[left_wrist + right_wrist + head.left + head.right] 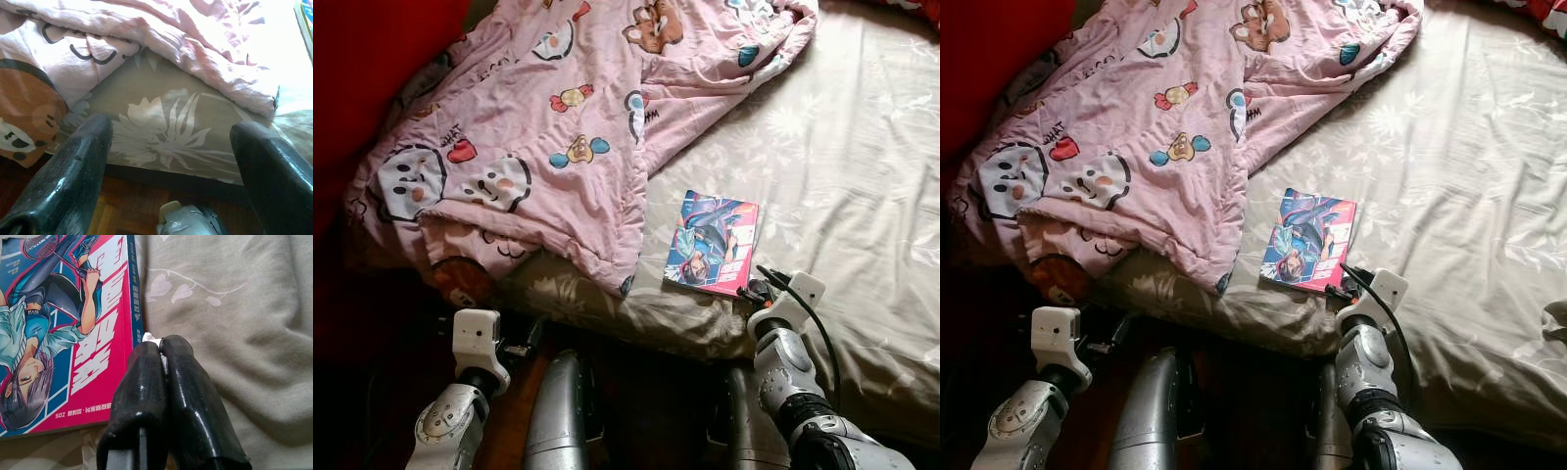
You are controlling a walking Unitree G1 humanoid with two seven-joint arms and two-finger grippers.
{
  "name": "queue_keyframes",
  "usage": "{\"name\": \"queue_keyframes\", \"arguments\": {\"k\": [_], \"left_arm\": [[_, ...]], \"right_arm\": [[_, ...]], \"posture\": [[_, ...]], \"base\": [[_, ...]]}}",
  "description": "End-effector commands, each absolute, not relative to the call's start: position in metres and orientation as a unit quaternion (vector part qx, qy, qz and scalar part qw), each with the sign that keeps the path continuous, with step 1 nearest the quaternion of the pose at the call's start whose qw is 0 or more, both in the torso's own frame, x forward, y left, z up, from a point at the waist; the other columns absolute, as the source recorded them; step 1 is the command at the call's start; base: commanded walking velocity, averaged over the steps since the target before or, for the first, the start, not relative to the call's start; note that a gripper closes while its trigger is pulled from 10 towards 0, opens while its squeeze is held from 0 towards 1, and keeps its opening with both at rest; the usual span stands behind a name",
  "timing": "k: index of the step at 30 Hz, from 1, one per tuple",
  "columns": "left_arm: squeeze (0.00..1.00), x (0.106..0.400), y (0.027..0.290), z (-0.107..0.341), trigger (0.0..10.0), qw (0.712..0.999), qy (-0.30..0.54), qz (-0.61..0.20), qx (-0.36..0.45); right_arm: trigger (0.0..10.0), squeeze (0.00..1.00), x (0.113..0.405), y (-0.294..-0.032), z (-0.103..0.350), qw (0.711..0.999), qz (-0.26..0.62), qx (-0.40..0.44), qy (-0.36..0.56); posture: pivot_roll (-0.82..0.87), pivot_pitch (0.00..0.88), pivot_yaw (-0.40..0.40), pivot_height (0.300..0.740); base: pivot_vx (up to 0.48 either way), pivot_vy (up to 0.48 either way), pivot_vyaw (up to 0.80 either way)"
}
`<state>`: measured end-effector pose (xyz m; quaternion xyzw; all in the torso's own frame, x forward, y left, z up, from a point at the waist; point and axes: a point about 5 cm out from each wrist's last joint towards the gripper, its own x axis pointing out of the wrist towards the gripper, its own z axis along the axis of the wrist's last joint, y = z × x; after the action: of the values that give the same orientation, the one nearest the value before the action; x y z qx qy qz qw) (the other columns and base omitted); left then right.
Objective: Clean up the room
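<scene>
A comic book (712,242) with a pink and blue cover lies flat on the beige floral bed sheet (847,166), near the bed's front edge. My right gripper (757,290) rests on the sheet at the book's near right corner. In the right wrist view its fingers (146,382) are pressed together beside the book's spine (134,293), with a small white scrap (152,338) pinched at the tips. My left gripper (171,161) hangs low in front of the mattress side, open, with nothing between its fingers.
A rumpled pink cartoon-print blanket (538,127) covers the bed's left half and droops over the front edge. Something red (372,59) stands at the far left. Dark wooden floor (514,411) lies below the bed by my legs.
</scene>
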<state>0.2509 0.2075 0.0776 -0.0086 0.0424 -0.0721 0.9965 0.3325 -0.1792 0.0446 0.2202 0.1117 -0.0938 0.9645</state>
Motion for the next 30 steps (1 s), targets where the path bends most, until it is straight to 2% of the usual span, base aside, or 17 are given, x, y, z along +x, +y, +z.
{"name": "queue_keyframes", "arguments": {"k": [1,10,19,20,21,22,30], "left_arm": [[0.0,0.245,0.209,0.065,10.0,0.995,0.067,-0.066,-0.005],[0.0,0.252,0.203,0.061,10.0,0.996,0.062,-0.059,-0.016],[0.0,0.258,0.209,0.057,10.0,0.997,0.056,-0.04,-0.019],[0.0,0.258,0.21,0.056,10.0,0.998,0.056,-0.038,-0.02],[0.0,0.258,0.21,0.055,10.0,0.998,0.056,-0.035,-0.02],[0.0,0.257,0.211,0.054,10.0,0.998,0.057,-0.03,-0.022],[0.0,0.242,0.229,0.044,10.0,0.997,0.059,0.035,-0.043]], "right_arm": [[0.0,0.0,0.323,-0.177,0.031,0.961,-0.093,0.22,0.139],[0.0,0.0,0.324,-0.182,0.037,0.97,-0.083,0.194,0.119],[0.0,0.0,0.328,-0.184,0.055,0.992,-0.027,0.109,0.059],[3.4,0.0,0.327,-0.183,0.055,0.993,-0.02,0.102,0.055],[8.0,0.0,0.326,-0.183,0.055,0.994,-0.014,0.095,0.053],[10.0,0.0,0.324,-0.182,0.055,0.995,-0.007,0.086,0.051],[10.0,0.0,0.296,-0.192,0.042,0.998,0.033,0.022,0.058]], "posture": [[0.11,0.263,0.065,0.574],[0.09,0.221,0.035,0.574],[0.07,0.168,0.011,0.574],[0.07,0.168,0.011,0.574],[0.06,0.158,0.008,0.574],[0.06,0.158,0.008,0.574],[0.03,0.119,-0.001,0.574]], "base": [[0.0,0.0,0.0],[0.0,0.0,0.0],[0.0,0.0,0.0],[0.0,0.0,0.0],[0.0,0.0,0.0],[0.0,0.0,0.0],[0.0,0.0,0.0]]}}
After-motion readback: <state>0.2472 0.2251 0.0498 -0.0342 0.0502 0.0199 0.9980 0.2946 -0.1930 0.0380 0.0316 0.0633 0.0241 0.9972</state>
